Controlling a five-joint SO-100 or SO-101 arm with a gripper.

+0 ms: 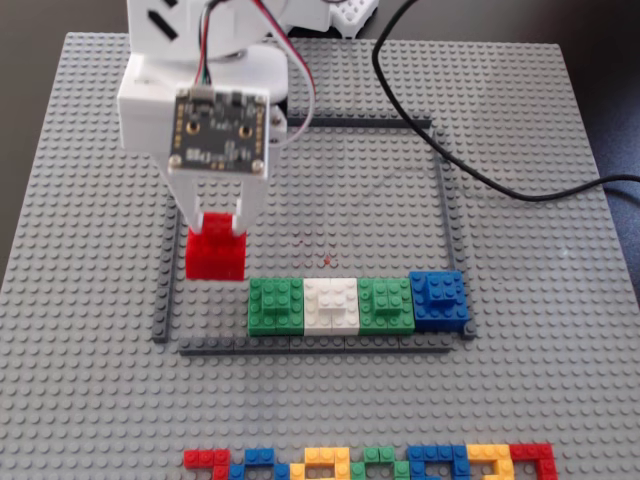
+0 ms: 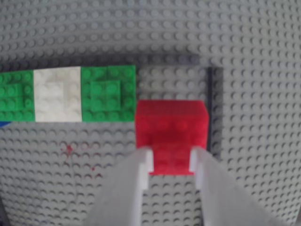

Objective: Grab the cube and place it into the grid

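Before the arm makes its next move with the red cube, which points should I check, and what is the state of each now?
1. End effector closed around the red cube's raised top piece: ok.
2. Cube inside the grid: ok, near its left strip in the fixed view.
3. Cube in line with the green, white, green, blue row: not ok, it sits one step above.
4. Cube pressed onto the baseplate: cannot tell.
5. Black cable clear of the cube: ok.

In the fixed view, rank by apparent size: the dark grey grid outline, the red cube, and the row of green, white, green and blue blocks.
1. The grid, widest by far.
2. The block row, four blocks long.
3. The red cube, one block, partly hidden by the gripper.
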